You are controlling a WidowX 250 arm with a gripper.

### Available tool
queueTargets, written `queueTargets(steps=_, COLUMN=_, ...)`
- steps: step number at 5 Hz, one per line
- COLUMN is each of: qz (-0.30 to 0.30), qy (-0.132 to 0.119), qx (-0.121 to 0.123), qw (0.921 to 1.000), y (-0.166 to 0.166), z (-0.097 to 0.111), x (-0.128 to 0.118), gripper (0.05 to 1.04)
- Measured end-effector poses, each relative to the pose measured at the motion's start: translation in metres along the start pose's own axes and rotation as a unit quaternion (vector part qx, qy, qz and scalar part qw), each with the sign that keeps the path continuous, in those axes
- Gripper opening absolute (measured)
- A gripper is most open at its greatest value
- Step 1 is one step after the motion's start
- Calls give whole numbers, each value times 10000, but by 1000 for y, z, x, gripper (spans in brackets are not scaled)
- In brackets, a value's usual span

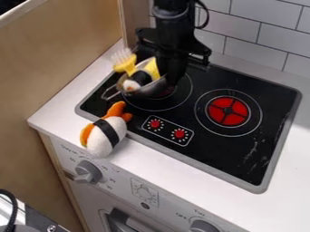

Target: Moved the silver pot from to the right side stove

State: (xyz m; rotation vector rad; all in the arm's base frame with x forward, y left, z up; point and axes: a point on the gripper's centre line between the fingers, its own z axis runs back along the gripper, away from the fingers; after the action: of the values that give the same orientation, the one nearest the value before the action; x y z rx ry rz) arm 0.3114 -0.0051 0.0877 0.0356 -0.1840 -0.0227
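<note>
stage of the task: transfer of the silver pot (150, 92), judged to be at the grasp or the very start of the lift. the pot lies over the left burner (151, 110), near the left edge of the stove (242, 145), its wire handle (109, 94) pointing towards that edge. the black gripper (171, 80) is at the pot's opposite side, overlapping the rim. how far open it is, and whether it has hold of the rim, cannot be told.

next move (inferred): secure the rim, raise the pot level, carry it towards the right edge and lower it onto the right burner (221, 108). the load, a yellow-handled brush (125, 65), a yellow item (152, 68) and a black-banded toy (140, 78), may shift or spill if the pot tips. a plush toy (109, 133) lies across the stove's front left corner, close to the handle.

obscured: the pot's far rim, behind the gripper; the contact point, dark against dark; the lower parts of the contents, inside the pot. it is unclear whether the pot's base touches the stove. the arm (172, 25) is cut off at the top.
</note>
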Motion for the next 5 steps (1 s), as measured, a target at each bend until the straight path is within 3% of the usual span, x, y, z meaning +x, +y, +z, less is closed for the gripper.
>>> queueTargets(steps=1, qz=-64, qy=-75, qx=57, qw=9999, y=-2, z=7, x=8, gripper=59)
queueTargets(steps=3, qz=-130, qy=-190, qx=395, qw=9990, y=-10, z=30, x=16, gripper=59)
queueTargets(steps=5, qz=-27, qy=-60, qx=739, qw=9972, y=-32, z=50, x=9, gripper=59)
